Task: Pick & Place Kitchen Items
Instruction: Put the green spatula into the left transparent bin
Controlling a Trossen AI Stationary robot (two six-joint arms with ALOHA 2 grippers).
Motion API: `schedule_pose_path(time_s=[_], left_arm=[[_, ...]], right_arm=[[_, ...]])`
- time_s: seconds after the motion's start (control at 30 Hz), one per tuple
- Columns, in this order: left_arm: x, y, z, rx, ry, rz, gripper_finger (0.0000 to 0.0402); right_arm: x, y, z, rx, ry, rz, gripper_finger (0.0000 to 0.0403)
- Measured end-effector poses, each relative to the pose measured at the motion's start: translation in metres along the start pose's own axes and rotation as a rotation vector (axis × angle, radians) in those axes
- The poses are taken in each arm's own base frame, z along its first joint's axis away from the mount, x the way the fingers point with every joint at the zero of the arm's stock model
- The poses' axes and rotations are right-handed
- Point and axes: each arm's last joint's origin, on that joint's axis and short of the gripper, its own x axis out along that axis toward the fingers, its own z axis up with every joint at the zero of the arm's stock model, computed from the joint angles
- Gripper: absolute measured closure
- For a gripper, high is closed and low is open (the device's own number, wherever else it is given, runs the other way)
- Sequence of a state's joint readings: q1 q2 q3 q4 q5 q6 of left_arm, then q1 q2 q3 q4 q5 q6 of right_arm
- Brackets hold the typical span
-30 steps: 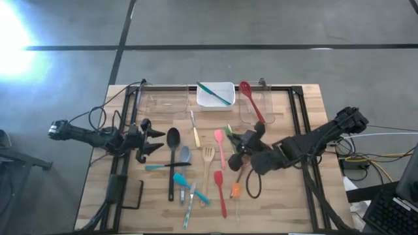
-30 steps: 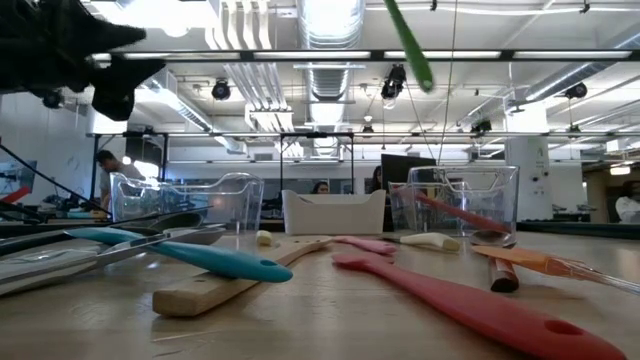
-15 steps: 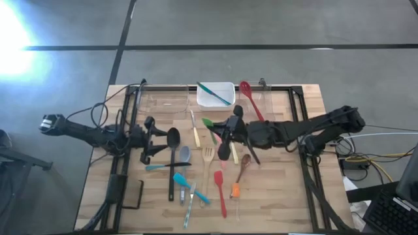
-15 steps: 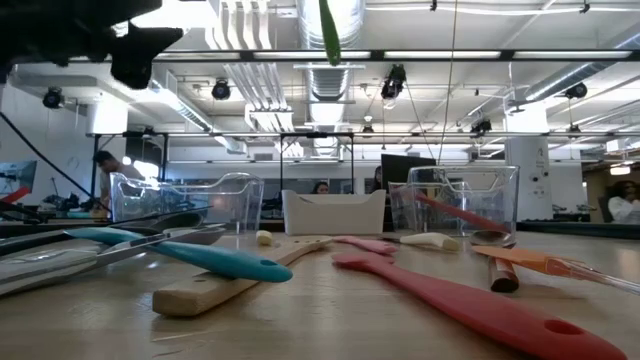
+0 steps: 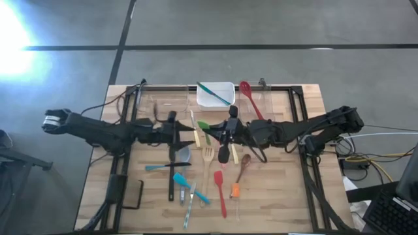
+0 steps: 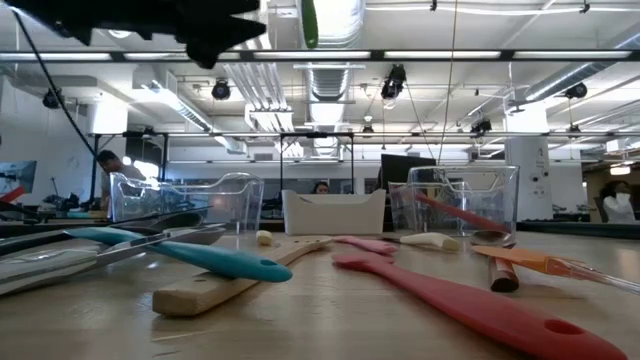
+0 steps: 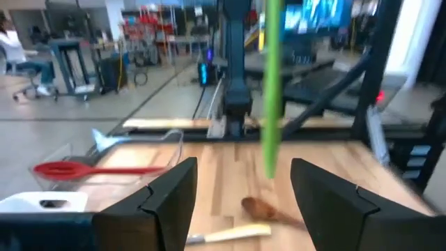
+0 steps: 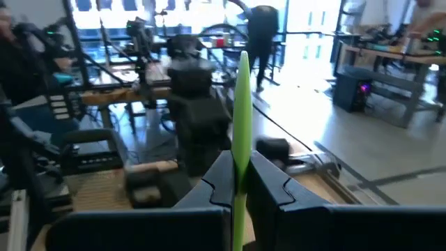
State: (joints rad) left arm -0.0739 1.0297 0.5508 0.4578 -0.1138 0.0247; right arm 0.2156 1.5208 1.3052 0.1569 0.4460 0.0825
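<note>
My right gripper (image 5: 222, 132) is shut on a slim green utensil (image 5: 204, 125), held high over the table's middle. Its free end (image 7: 270, 90) points down at the table. My left gripper (image 5: 185, 130) hangs open and level just to the utensil's left, and its two fingers (image 7: 169, 199) frame the free end from a short way off without touching it. In the low view only the utensil's tip (image 6: 308, 20) shows at the top, beside the left gripper (image 6: 215, 22). Several other utensils lie flat on the table, among them a wooden fork (image 5: 208, 159) and a black ladle (image 5: 172, 163). My right gripper pinches the green utensil's handle (image 8: 239, 180) between its two fingers. The fingers are level, point toward the table's left and lie across the utensil. The utensil stands upright at the fingertips, lifted clear of the table.
At the far edge stand a white tub (image 5: 215, 95) with a teal utensil in it and two clear tubs (image 5: 160, 104), the right one (image 5: 258, 109) holding a red spoon (image 5: 251, 103). A teal spatula (image 5: 180, 179) and a red spatula (image 5: 221, 193) lie near the front. Black frame rails (image 5: 125, 111) run along both sides.
My left gripper has risen and gone toward the table's right, up to the green utensil's free end, staying open. My right gripper has carried the utensil toward the table's left and far side and swung level, so the utensil now hangs upright.
</note>
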Motion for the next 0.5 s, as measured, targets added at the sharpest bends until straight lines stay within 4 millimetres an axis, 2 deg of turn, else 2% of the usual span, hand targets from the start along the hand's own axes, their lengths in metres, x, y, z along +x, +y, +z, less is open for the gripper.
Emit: schedule_pose_path(time_s=[0.17, 0.5], left_arm=[[0.026, -0.002, 0.017, 0.027, -0.021, -0.073, 0.0168], [0.057, 0.000, 0.020, 0.046, 0.010, -0.098, 0.0174]], right_arm=[[0.000, 0.000, 0.002, -0.008, -0.015, 0.004, 0.0394], [0.000, 0.001, 0.002, -0.015, -0.021, 0.015, 0.0394]])
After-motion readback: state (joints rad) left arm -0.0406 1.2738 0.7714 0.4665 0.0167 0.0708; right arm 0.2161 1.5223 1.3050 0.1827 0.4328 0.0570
